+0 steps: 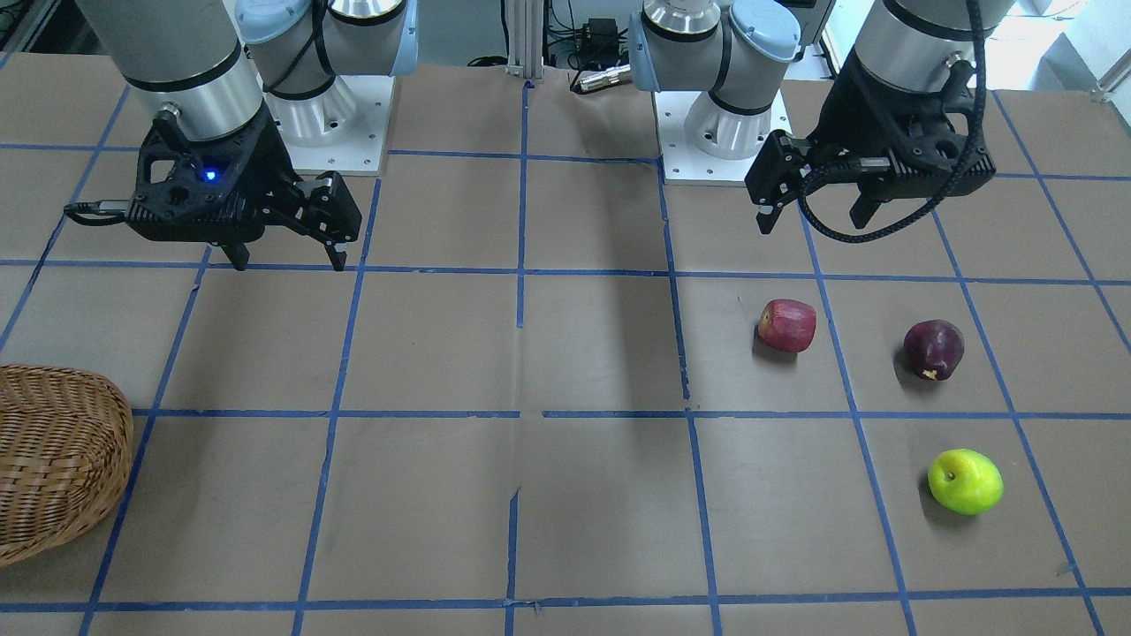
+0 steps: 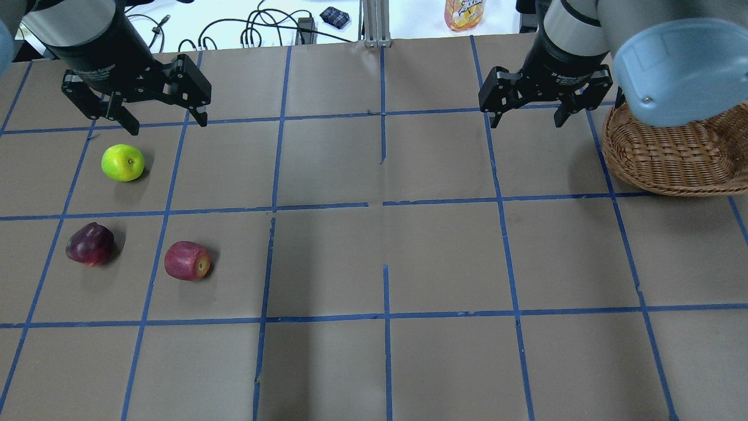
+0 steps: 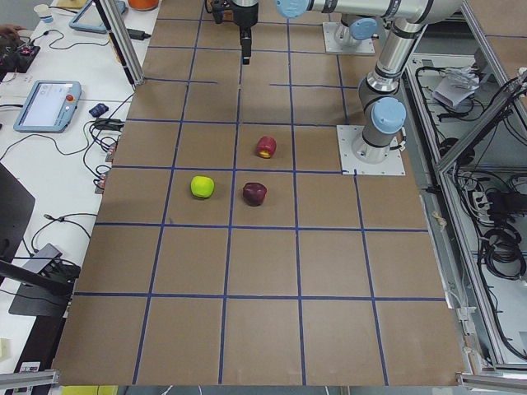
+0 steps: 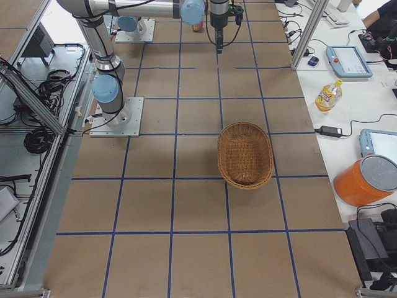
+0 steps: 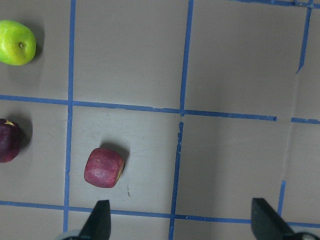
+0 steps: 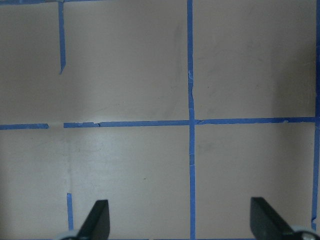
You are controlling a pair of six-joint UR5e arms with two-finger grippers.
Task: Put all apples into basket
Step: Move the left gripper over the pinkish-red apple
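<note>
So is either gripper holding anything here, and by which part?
Nothing is held. The left gripper and right gripper are both open and empty; the red apple, maroon apple and green apple lie free on the table.

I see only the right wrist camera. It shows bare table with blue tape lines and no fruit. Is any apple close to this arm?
Observer: No. The green apple, maroon apple and red apple all lie on the robot's left half, near the left gripper.
Operator: Thank you. Then where does the basket stand?
Observer: The basket stands on the robot's right half, far from all three apples, and nothing is in it.
</note>
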